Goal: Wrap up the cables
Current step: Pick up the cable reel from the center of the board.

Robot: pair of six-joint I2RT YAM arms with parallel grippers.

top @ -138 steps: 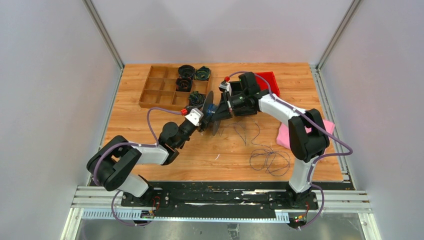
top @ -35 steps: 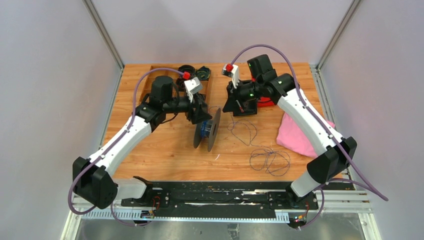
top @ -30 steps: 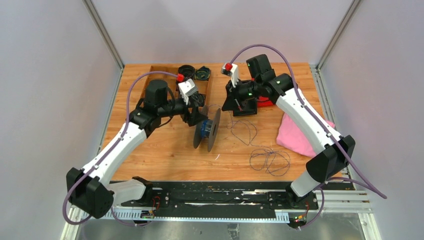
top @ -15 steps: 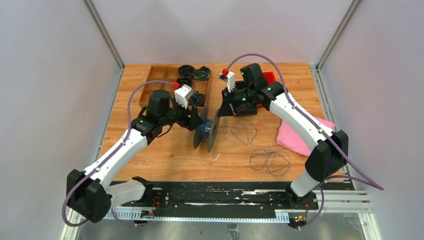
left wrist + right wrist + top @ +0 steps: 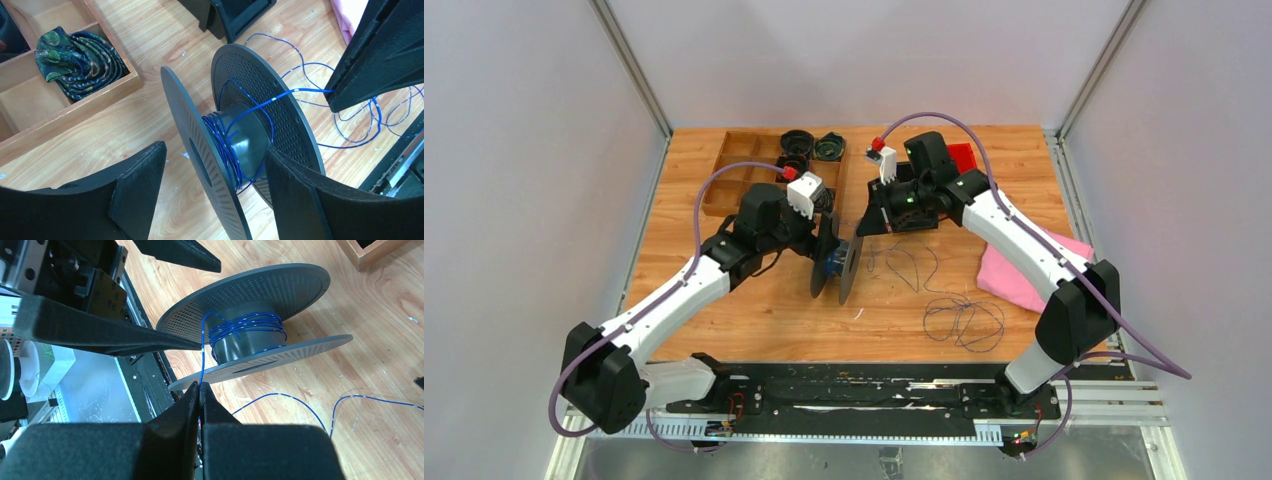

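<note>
A grey spool (image 5: 836, 262) stands on its edge mid-table, with thin blue cable wound on its hub (image 5: 245, 145). My left gripper (image 5: 216, 152) is open. Its fingers straddle the spool's near flange (image 5: 200, 165) without visibly touching it. My right gripper (image 5: 200, 387) is shut on the cable (image 5: 202, 360), which runs taut from its tips to the hub. In the top view the left gripper (image 5: 827, 238) is at the spool's top left and the right gripper (image 5: 864, 228) just to its right. Loose cable loops (image 5: 964, 320) lie on the table to the right.
A wooden compartment tray (image 5: 754, 185) holding black coiled bundles and a patterned cloth (image 5: 80, 60) sits back left. A red bin (image 5: 964, 158) is behind the right arm and a pink cloth (image 5: 1014, 270) lies at the right. The black base rail (image 5: 854, 385) runs along the near edge.
The left gripper has shifted a little and now straddles the spool's near flange. The right gripper has stayed beside the spool, still gripping the cable.
</note>
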